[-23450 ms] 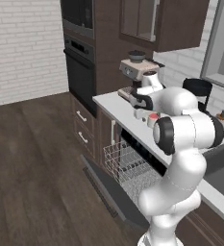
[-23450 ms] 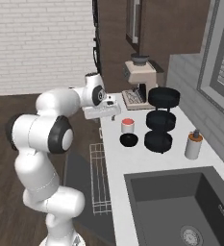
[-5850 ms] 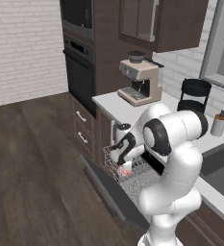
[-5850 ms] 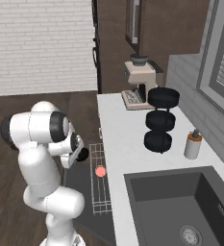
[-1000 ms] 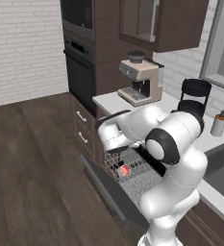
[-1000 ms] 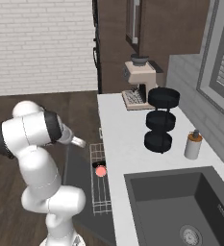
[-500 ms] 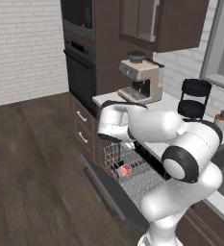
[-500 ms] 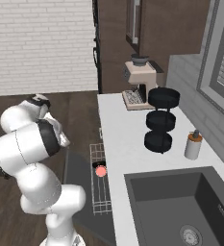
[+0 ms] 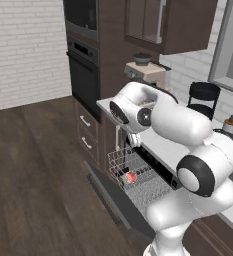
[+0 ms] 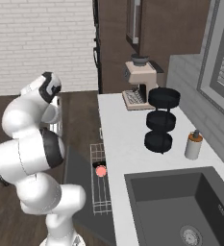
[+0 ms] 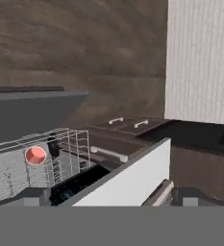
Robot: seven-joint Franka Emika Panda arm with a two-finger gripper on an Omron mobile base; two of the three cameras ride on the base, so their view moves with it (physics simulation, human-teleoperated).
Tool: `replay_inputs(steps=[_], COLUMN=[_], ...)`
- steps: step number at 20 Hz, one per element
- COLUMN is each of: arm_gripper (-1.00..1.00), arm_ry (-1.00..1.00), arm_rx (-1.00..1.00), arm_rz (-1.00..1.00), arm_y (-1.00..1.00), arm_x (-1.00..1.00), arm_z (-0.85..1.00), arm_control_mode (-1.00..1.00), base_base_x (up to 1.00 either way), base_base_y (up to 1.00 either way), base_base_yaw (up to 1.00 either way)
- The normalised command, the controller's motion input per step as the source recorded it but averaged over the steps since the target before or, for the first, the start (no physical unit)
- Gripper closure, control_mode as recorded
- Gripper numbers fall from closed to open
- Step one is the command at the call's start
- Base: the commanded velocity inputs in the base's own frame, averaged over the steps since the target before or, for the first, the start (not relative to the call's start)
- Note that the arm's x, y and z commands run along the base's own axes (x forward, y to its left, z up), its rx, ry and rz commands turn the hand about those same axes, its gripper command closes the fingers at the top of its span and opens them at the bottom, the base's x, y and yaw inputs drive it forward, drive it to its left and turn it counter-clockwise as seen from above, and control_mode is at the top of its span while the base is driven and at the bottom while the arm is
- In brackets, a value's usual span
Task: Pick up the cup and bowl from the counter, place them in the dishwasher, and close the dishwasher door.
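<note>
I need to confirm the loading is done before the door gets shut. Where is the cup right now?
The cup sits in the pulled-out wire rack of the dishwasher, above the lowered door, with the bowl right beside it.

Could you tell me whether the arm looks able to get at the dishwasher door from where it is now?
Probably yes: the dishwasher door lies dropped open with bare floor beside it, and the open tool carries nothing. The pulled-out rack above it may hamper closing.

Pale counter (image 10: pixel 120 144) carries coffee machine (image 10: pixel 138 84) at 12 o'clock end, black three-tier stand (image 10: pixel 160 120) mid, dispenser bottle (image 10: pixel 193 145) toward 3 o'clock; wire rack (image 10: pixel 100 178) holds cup (image 10: pixel 101 171), bowl (image 10: pixel 98 164).
</note>
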Motion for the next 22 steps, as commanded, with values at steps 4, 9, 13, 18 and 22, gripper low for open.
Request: replay_inputs(steps=[4, 9, 13, 18, 22], arm_gripper=[-1.00, -1.00, -1.00, -1.00, -1.00], arm_ry=[0.21, 0.05, -0.01, -0.25, -0.28], arm_rx=[0.44, 0.57, 0.56, 0.61, 0.74], arm_rz=[-0.79, -0.71, -0.60, -0.34, -0.19], arm_y=[0.00, 0.05, 0.33, 0.92, 1.00], arm_x=[-0.47, -0.66, -0.68, -0.54, -0.49], arm_z=[0.00, 0.09, 0.36, 0.39, 0.26], arm_control_mode=[-1.00, -1.00, -1.00, -1.00, -1.00], base_base_x=[0.00, 0.00, 0.00, 0.00, 0.00], base_base_y=[0.00, 0.00, 0.00, 0.00, 0.00], base_base_yaw=[0.00, 0.00, 0.00, 0.00, 0.00])
